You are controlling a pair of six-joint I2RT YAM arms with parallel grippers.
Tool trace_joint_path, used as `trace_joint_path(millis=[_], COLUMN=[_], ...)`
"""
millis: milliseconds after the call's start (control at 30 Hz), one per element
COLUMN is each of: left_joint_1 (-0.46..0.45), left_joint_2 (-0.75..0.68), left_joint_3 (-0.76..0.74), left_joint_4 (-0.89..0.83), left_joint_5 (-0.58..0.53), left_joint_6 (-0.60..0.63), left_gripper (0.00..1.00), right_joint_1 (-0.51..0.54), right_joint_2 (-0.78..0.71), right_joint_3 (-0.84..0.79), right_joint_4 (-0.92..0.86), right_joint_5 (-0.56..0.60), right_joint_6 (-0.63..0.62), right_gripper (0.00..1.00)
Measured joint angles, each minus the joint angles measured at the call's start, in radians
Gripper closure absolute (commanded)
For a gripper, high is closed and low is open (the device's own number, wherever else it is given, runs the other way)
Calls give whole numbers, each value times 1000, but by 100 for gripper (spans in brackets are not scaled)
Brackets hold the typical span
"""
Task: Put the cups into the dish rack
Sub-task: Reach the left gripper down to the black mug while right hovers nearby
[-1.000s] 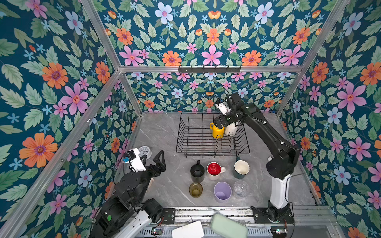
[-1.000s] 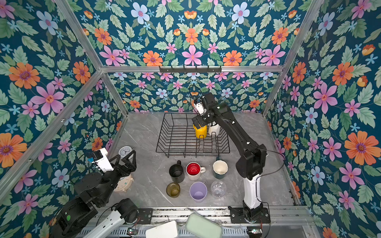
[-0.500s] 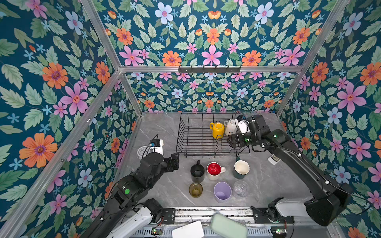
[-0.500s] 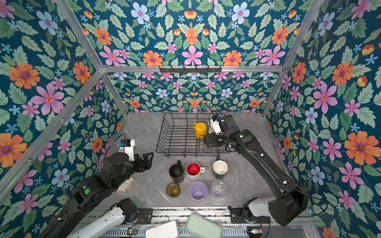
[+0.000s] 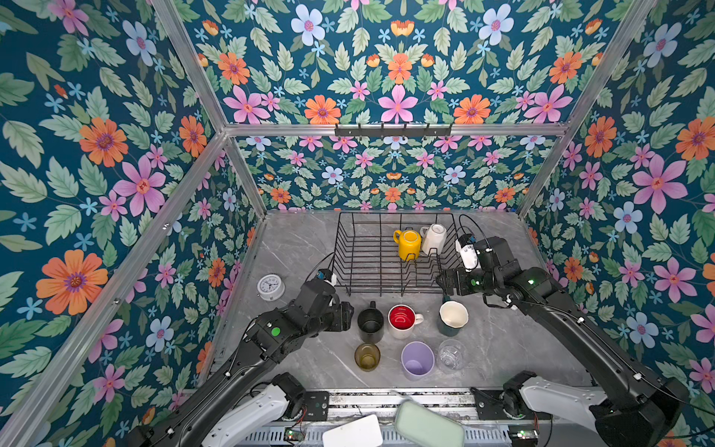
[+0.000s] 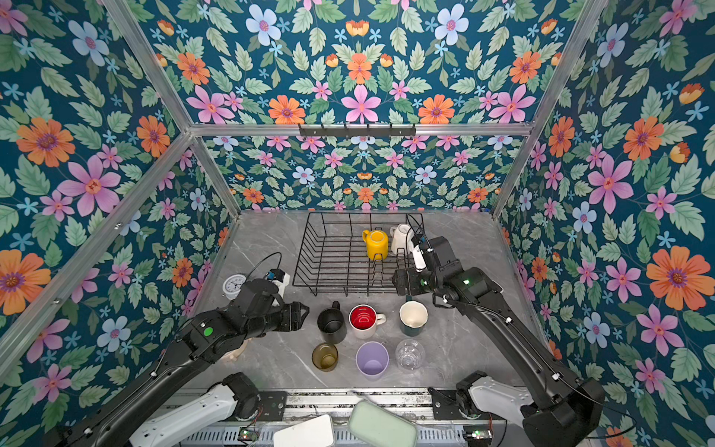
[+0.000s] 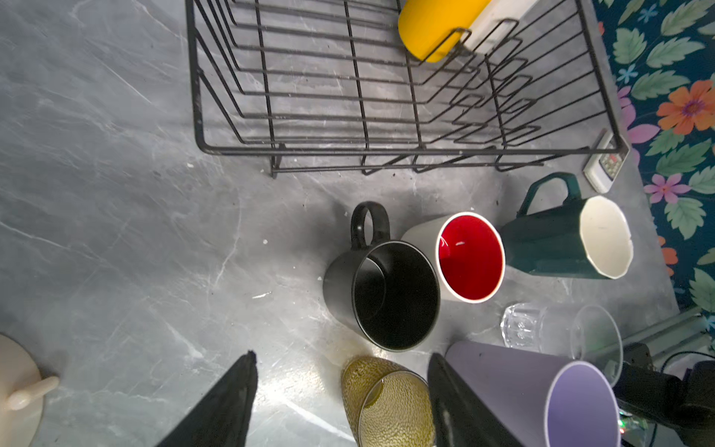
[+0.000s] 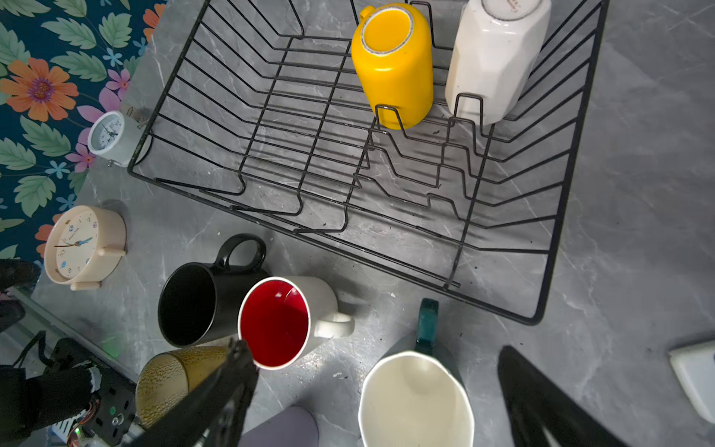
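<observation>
The black wire dish rack [image 5: 367,255] stands at the back of the table. A yellow mug [image 5: 408,244] and a white mug [image 5: 434,239] sit upside down in it. Six cups stand in front of it: black mug [image 5: 370,326], red-inside mug [image 5: 402,318], teal mug [image 5: 452,318], olive glass [image 5: 366,357], lilac tumbler [image 5: 417,360], clear glass [image 5: 450,354]. My left gripper [image 7: 342,356] hangs open just left of the black mug, with the olive glass [image 7: 387,406] showing between its fingers. My right gripper [image 8: 374,348] is open above the teal mug [image 8: 416,398].
A white clock [image 5: 270,287] stands left of the rack and a cream clock [image 8: 83,247] lies nearer the front left. A small white device [image 7: 605,166] lies by the rack's right front corner. Flowered walls close three sides; a metal rail [image 5: 387,398] runs along the front.
My right gripper has left the yellow mug in the rack and come forward over the teal mug. My left arm has swung in from the left to the black mug, its jaws narrowing.
</observation>
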Motion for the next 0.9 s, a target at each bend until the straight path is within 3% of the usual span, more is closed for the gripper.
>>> trace_joint_path(millis=[500, 900], left_joint_1=[-15, -53], left_joint_2=[124, 239], left_joint_3=[-39, -46], left_joint_4=[40, 100], left_joint_5=[91, 65], left_joint_6=[-20, -46], left_gripper=[36, 40], right_joint_1=[0, 0], right_joint_2=[14, -9], right_joint_3=[-24, -53], right_joint_4=[8, 17], right_joint_5=[18, 22], right_joint_6=[3, 3], right_gripper=[5, 5])
